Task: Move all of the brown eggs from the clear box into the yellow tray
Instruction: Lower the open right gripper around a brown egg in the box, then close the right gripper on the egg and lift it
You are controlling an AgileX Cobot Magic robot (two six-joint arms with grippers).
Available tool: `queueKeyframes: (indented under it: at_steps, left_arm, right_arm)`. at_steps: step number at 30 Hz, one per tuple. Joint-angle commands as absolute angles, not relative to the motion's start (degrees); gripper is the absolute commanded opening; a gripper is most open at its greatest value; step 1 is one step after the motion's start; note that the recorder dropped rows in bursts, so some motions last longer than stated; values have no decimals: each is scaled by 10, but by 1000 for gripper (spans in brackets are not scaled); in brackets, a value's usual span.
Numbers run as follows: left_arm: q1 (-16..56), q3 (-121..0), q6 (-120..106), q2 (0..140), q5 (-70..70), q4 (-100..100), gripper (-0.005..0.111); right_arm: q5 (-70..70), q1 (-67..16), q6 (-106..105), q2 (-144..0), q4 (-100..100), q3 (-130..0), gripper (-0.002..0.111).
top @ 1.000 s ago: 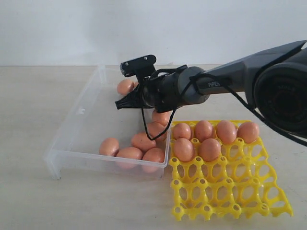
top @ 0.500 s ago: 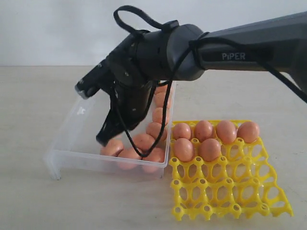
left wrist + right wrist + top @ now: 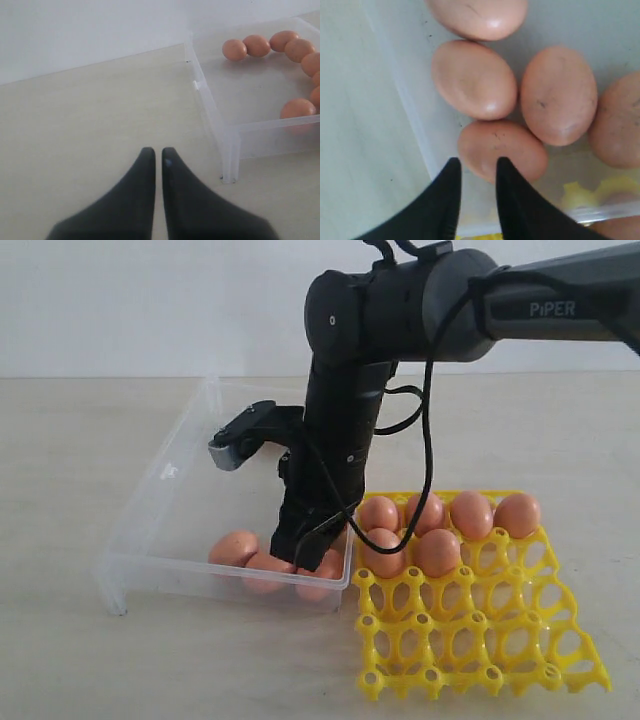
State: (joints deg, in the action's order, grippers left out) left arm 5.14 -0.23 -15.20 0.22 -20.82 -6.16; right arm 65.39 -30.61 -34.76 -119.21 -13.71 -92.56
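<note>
The clear box [image 3: 165, 490] lies left of the yellow tray [image 3: 480, 645]. Several brown eggs [image 3: 234, 547] rest along the box's near and right walls, and several more [image 3: 438, 551] fill the tray's far cells. My right gripper [image 3: 300, 543] points straight down into the box's near right corner. In the right wrist view it [image 3: 476, 162] is open, its tips just above one brown egg [image 3: 512, 147] by the wall, gripping nothing. My left gripper [image 3: 157, 151] is shut and empty over bare table, short of the clear box [image 3: 222, 132] and its brown eggs [image 3: 235, 50].
The box's near wall [image 3: 230, 585] and right wall stand close around the right gripper's tips. The tray's near rows of cells [image 3: 450, 660] are empty. A pale wall [image 3: 150, 300] runs behind the table. The left arm does not show in the exterior view.
The right arm has swung from level above the box to pointing straight down at the near right corner. Its jaws have parted from shut to open.
</note>
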Motion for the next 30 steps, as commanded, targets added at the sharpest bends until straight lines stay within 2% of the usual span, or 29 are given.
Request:
queueKeyframes:
  at_steps: [1, 3, 5, 6, 9, 16, 22, 30]
  left_arm:
    - [49, 0, -146, 0, -206, -62, 4]
    - [49, 0, -146, 0, -206, -62, 4]
    - [49, 0, -146, 0, -206, -62, 4]
    - [49, 0, -146, 0, -206, -62, 4]
    - [49, 0, -146, 0, -206, -62, 4]
    - [49, 0, -146, 0, -206, -62, 4]
    - [49, 0, -146, 0, -206, -62, 4]
    - [49, 0, -146, 0, -206, -62, 4]
  right_arm:
    - [632, -313, -430, -1184, -131, -927, 69]
    - [568, -316, -430, -1185, -114, -927, 71]
    - [517, -316, -433, -1185, -89, -927, 63]
    - [500, -316, -443, -1185, -66, -927, 56]
    - [497, -316, -474, -1185, -63, -927, 41]
    - [495, -316, -492, -1196, -61, -927, 41]
    - [495, -320, -485, -1227, -62, -927, 48]
    - [486, -320, -475, -1246, -56, -927, 49]
